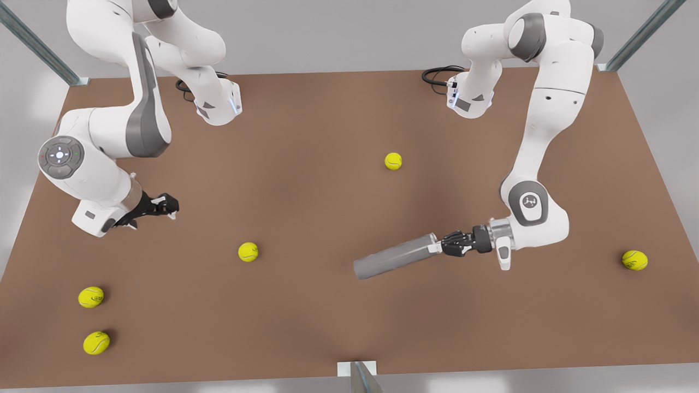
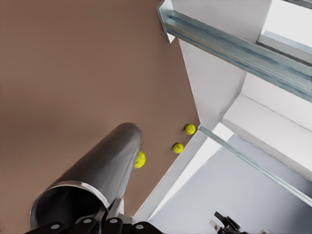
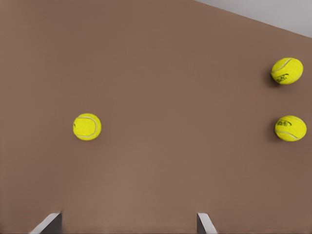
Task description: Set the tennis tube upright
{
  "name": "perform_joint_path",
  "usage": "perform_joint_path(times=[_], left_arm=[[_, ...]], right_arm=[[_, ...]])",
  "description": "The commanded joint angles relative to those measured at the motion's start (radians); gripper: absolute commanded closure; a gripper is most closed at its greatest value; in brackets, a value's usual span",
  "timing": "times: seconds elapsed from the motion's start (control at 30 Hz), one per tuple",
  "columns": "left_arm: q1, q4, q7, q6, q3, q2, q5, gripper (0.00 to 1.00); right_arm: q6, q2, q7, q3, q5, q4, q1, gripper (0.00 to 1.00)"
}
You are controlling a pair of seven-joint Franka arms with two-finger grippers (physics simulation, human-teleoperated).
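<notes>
The tube (image 1: 396,255) lay nearly level just above the brown bench (image 1: 327,207), toward the front view's right, its lighter rim (image 2: 68,191) turned to the left gripper (image 1: 456,243). That gripper's dark fingers (image 2: 105,225) pinched the rim end, and the far end (image 1: 360,269) pointed toward the front view's left. The right gripper (image 1: 164,204) hovered over the bench at the front view's left, well apart from the tube, its fingers (image 3: 48,224) spread and holding nothing. Five yellow balls lay scattered: one mid-bench (image 1: 393,161), one near the right gripper (image 1: 248,251), two (image 1: 90,297) (image 1: 96,343) at the near-left corner, and one (image 1: 634,260) far right.
</notes>
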Motion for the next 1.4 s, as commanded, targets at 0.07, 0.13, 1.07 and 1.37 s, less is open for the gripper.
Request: perform_joint_path(times=[0.07,0.13,1.07,1.37], left_arm=[[0.001,0.011,-0.02,0.0,0.0,-0.003,0.053,0.79],[0.0,0.013,-0.022,0.0,0.001,-0.005,0.054,0.79],[-0.016,0.111,-0.255,0.001,-0.006,-0.06,0.473,0.79],[-0.02,0.123,-0.292,-0.002,-0.011,-0.072,0.587,0.79]], right_arm=[[0.002,0.001,0.0,0.002,0.0,-0.009,0.004,0.0],[0.001,0.006,0.015,0.002,0.001,-0.009,0.017,0.0],[0.025,0.009,0.031,0.017,0.001,-0.039,0.017,0.0],[0.021,0.009,0.031,0.017,0.001,-0.039,0.017,0.0]])
